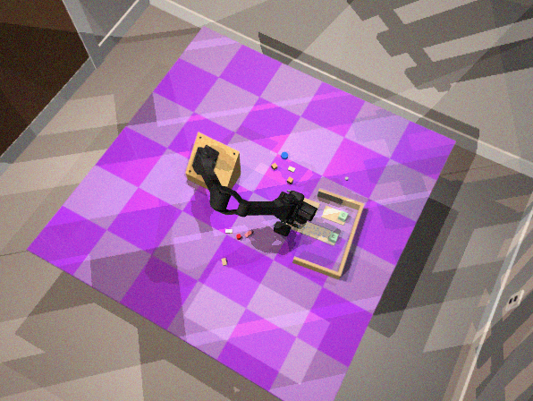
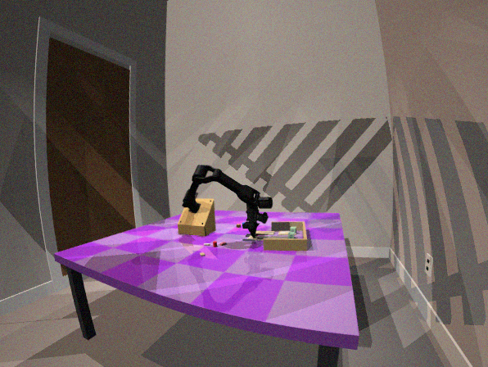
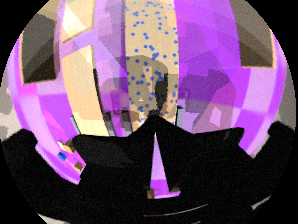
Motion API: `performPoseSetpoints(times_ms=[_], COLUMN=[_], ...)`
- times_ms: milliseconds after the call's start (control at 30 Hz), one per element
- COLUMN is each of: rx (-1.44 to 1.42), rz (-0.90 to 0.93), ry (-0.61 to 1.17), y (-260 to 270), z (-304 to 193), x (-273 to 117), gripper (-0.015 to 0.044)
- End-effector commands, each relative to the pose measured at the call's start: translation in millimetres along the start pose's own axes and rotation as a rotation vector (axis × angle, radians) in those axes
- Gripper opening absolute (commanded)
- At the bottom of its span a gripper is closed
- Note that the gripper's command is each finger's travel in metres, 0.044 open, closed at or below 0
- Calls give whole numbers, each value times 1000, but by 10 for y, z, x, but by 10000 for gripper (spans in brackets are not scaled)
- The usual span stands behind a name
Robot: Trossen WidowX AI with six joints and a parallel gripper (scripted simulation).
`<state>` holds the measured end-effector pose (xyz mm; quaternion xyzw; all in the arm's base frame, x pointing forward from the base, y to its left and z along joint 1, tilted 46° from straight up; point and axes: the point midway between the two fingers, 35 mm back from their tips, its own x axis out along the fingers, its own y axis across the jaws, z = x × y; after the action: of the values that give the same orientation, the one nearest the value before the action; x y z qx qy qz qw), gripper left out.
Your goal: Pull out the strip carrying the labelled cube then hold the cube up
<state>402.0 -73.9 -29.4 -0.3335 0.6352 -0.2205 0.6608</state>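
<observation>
A blue-dotted strip (image 1: 313, 231) (image 3: 150, 30) runs unbroken, as far as it shows, from beneath my gripper into the three-sided wooden frame (image 1: 351, 236) (image 2: 285, 245). A green marked cube (image 1: 334, 236) stands at its far end. A plain strip beside it is in two parts with a gap: a near piece (image 3: 80, 80) and a far piece (image 1: 331, 214) (image 3: 77, 22). Another green marked cube (image 1: 342, 216) stands on the far piece. The marks are too small to read surely. My gripper (image 2: 254, 237) (image 3: 153, 117) is shut, fingertips low over the dotted strip's near part; contact is unclear.
Beyond the arm lie a blue disc (image 1: 284, 155), wooden blocks (image 1: 274, 166) (image 1: 290, 180) and a white block (image 1: 291, 168). Nearer are a red piece (image 1: 239, 236), a pink piece (image 1: 249, 234), a white piece (image 1: 228, 231) and a tan block (image 1: 224, 261). The frame's walls stand around the strips' far ends.
</observation>
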Motion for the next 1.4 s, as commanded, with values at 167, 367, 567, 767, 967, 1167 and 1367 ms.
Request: performPoseSetpoints(times_ms=[167,367,567,767,967,1167,1367], rx=[-12,-12,-13,-13,-13,-14,-14], rz=[-1,-1,-1,-1,-1,-1,-1], ry=[14,14,14,15,15,15,16], y=[2,-1,-4,-8,-11,-15,-18], z=[-186,-278,-369,-456,-553,-644,-733], x=[36,38,41,44,46,49,50], gripper=[0,0,0,0,0,0,0])
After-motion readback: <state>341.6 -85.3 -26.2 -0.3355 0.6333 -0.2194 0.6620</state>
